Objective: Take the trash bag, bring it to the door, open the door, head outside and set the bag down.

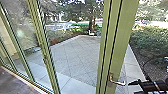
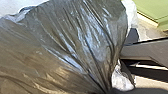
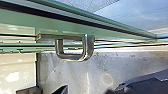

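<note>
- One dark trash bag, creased and bunched, close to the left wrist camera.
- Right gripper just beside the metal handle of a green-framed door.
- Cannot tell the position of left or right jaws.
- Paving outside.

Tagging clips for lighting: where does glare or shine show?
Head view: a pale haze on the left-hand glass; left wrist view: streaky highlights across the trash bag; right wrist view: a glint on the door handle.
</note>
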Controlling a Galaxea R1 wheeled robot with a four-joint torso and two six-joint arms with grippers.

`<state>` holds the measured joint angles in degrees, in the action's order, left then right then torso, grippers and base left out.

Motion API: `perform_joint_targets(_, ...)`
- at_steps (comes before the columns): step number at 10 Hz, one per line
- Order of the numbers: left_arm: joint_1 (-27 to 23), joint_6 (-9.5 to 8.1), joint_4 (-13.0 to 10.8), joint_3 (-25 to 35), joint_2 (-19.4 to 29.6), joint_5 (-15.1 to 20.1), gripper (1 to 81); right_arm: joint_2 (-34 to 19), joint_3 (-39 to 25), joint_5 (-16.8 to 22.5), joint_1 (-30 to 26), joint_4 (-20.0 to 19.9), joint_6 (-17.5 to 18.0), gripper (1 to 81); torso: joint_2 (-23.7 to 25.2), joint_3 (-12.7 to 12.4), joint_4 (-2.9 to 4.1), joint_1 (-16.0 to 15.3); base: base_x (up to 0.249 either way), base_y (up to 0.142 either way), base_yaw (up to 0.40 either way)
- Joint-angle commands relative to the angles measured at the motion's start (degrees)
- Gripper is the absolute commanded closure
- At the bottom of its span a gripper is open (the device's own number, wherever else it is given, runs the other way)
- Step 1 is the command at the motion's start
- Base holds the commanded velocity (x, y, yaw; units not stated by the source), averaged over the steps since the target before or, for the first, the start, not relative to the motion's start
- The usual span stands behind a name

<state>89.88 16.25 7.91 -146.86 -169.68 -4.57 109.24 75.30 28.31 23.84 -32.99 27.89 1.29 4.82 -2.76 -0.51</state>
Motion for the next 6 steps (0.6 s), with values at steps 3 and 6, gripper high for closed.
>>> perform_joint_targets(3,-1.8,0.10,-0.1,0.3,-0.1,3.6,81.1,4.4,4.8,3.0,-7.5,-0.4,6.2,1.0,0.0,0.0,0.00,0.0,0.000,0.000,0.000)
perform_joint_targets(6,-1.6,0.10,0.0,0.1,0.0,3.6,81.1,8.0,7.9,3.0,-7.3,3.5,13.6,1.0,0.0,0.0,0.00,0.0,0.000,0.000,0.000)
